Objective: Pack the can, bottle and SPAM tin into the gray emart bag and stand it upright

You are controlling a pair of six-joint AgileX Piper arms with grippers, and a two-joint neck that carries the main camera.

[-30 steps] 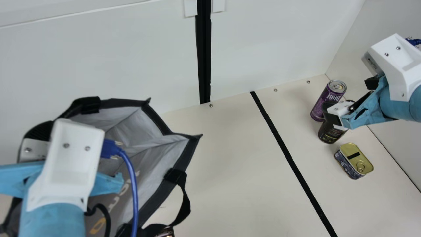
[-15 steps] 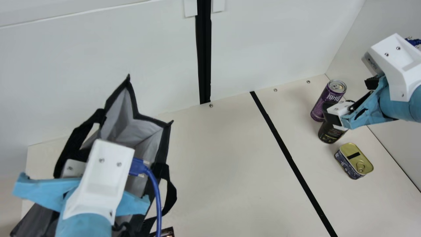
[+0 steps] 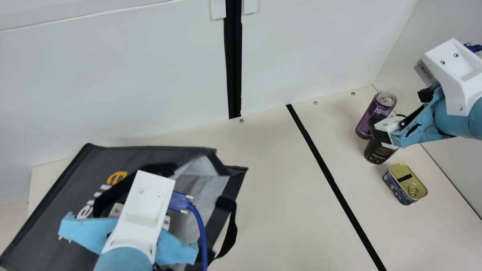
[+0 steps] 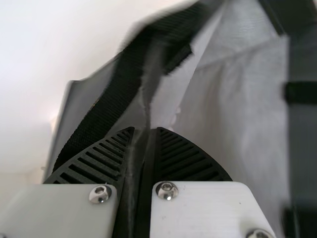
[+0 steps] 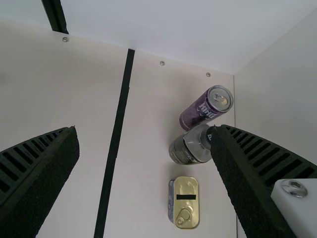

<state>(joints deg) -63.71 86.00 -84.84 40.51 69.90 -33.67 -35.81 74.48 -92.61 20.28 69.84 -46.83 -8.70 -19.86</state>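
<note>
Swung round since the earlier frame, the gray emart bag [image 3: 60, 226] has its lettered outer side turned up toward me, and my left gripper [image 3: 139, 210] has shifted with it, toward the middle of the tabletop [image 3: 278, 210]. The bag lies tilted over the tabletop's left part, mouth open toward the middle, orange and white lettering on its dark side; I can't tell how much of it rests on the surface. One black handle [image 3: 230, 237] hangs from the rim on the side nearer the middle.

In the left wrist view my left gripper is clamped on the bag's wall, the dark fabric pinched between its fingers, with a strap just beside. My right gripper [image 3: 399, 109], over the tabletop's right side, has its fingers wide apart with nothing between them.

A long black stripe [image 3: 335, 182] runs from the tabletop's far edge toward the front, between the bag and the goods. Right of it, the dark bottle [image 3: 378, 152] stands near the right edge, partly behind one finger. Just beyond it, toward the far right corner, is the purple can [image 3: 369, 118], upright. Nearer the front edge than the bottle, the SPAM tin [image 3: 403, 186] sits flat, its gold ring-pull lid up.
</note>
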